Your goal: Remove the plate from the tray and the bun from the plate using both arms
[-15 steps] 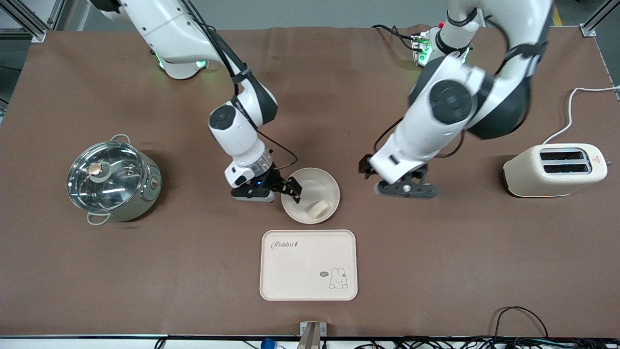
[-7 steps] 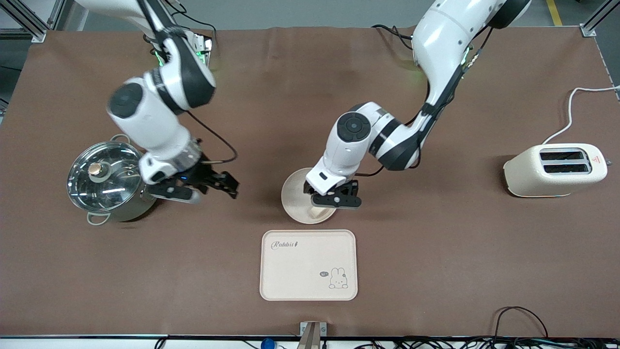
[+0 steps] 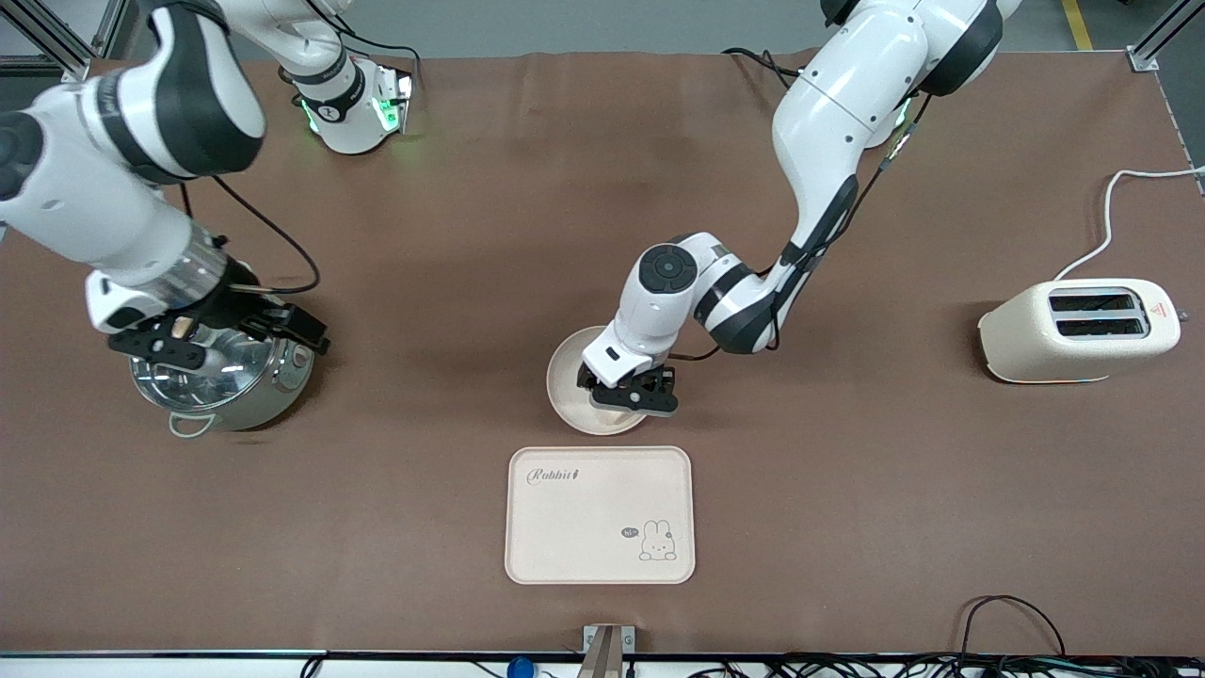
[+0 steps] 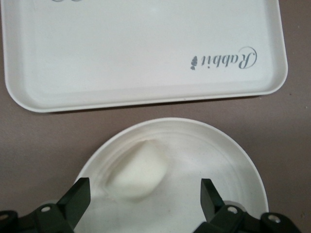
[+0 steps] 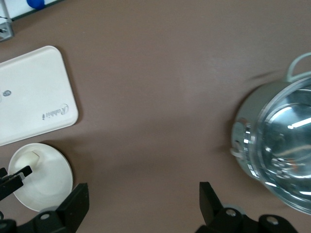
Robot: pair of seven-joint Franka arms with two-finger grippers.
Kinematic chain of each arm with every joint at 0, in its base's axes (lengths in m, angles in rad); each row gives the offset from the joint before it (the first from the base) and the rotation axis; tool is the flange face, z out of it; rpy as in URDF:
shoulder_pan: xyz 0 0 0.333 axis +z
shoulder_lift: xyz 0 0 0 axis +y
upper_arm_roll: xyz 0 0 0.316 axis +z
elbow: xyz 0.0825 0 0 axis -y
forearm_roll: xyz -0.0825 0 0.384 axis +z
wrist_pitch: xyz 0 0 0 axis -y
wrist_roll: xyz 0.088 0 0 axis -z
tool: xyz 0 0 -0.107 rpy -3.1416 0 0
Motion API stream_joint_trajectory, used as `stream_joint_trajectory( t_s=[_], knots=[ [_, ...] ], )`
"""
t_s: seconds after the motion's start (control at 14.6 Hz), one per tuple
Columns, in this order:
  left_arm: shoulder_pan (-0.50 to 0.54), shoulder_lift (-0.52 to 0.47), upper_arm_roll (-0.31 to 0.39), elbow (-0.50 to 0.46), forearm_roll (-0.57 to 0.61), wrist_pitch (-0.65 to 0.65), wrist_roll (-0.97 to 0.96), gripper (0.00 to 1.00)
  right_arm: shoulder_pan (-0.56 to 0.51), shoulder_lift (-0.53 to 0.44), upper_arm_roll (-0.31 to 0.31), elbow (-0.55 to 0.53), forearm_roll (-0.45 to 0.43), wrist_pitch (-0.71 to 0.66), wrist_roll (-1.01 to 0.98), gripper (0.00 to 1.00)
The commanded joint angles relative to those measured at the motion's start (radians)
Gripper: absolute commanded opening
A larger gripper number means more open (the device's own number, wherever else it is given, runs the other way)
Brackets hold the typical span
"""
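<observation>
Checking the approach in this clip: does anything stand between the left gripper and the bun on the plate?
Nothing visible does. The left gripper hangs open over the plate, and in its wrist view the bun lies uncovered between its fingers. The right gripper is open over the pot.

Matt cream tray (image 3: 600, 515) and plate (image 3: 565, 377), mirror-shiny steel pot (image 3: 221, 377), matt brown cloth-like table (image 3: 847, 490)

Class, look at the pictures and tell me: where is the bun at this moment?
The bun lies on the plate, under the open left gripper. The plate sits on the table, just farther from the front camera than the tray.
</observation>
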Motion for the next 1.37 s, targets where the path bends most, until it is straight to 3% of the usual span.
stream_joint_trajectory(
  t_s=[0.0, 0.21, 0.41, 0.55, 0.69, 0.82, 1.1, 1.24, 1.3],
  knots=[
    [-0.012, 0.005, 0.011, 0.011, 0.049, 0.001, -0.028, 0.99, -0.066, -0.017, 0.017, 0.062, -0.006, -0.101, -0.016, 1.0],
    [-0.013, 0.007, 0.011, -0.013, 0.092, 0.001, -0.059, 0.97, -0.155, -0.026, 0.021, 0.121, -0.006, -0.199, -0.048, 1.0],
    [-0.019, 0.024, 0.011, -0.011, 0.17, 0.004, -0.12, 0.9, -0.149, -0.08, -0.023, 0.143, -0.052, -0.247, -0.123, 1.0],
    [-0.018, 0.022, 0.009, -0.011, 0.182, 0.004, -0.135, 0.68, -0.105, -0.086, -0.074, 0.206, -0.129, -0.316, -0.135, 1.0],
    [-0.019, 0.021, 0.009, -0.013, 0.181, 0.004, -0.139, 0.36, -0.088, -0.086, -0.101, 0.279, -0.14, -0.371, -0.21, 1.0],
    [-0.019, 0.019, 0.009, -0.013, 0.182, 0.003, -0.16, 0.16, -0.082, -0.086, -0.111, 0.307, -0.14, -0.434, -0.243, 1.0],
    [-0.033, 0.013, 0.009, -0.013, 0.181, -0.005, -0.178, 0.0, -0.06, -0.086, -0.164, 0.306, -0.124, -0.463, -0.324, 1.0],
    [-0.029, -0.001, 0.009, -0.01, 0.182, -0.049, -0.177, 0.0, -0.051, -0.09, -0.164, 0.312, -0.137, -0.469, -0.327, 1.0],
    [-0.016, -0.033, 0.006, -0.003, 0.182, -0.135, -0.166, 0.0, -0.048, -0.094, -0.164, 0.313, -0.138, -0.498, -0.326, 1.0]
  ],
)
